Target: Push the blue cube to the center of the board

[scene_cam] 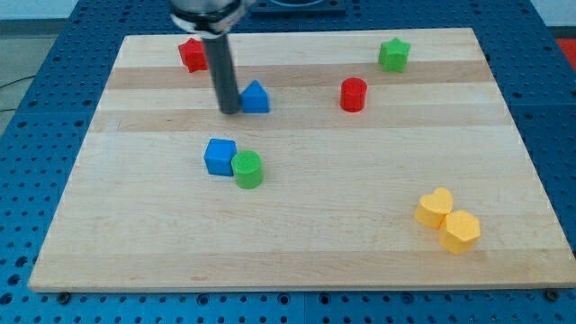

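So my tip is down on the wooden board in the upper-left part, touching or just about touching the left side of a blue block with a pointed top. It's just a plain dark rod, no jaws, so nothing to spread or pinch, and it isn't gripping anything. The blue cube sits left of the board's middle, a bit below my tip and apart from it, with a green cylinder pressed right up against its lower-right corner. Near the top-left corner there's a red block, partly hidden behind the rod, so I can't tell its shape. A red cylinder is up toward the top edge, right of center, and a green star sits near the top-right corner. Down by the bottom-right corner, a yellow heart and a yellow hexagon-ish block are touching each other.
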`<action>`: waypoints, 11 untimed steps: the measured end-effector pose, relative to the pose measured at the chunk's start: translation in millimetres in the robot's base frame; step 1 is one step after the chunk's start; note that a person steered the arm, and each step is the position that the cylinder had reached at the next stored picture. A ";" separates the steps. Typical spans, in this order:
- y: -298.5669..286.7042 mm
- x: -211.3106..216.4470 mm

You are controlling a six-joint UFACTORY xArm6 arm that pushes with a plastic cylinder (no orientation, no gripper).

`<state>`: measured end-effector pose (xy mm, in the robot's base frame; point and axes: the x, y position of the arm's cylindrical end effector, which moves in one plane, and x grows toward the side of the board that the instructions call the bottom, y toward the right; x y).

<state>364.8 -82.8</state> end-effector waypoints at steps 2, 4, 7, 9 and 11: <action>-60.2 52.3; -37.3 135.4; -77.7 117.8; -45.1 59.2; 37.7 72.3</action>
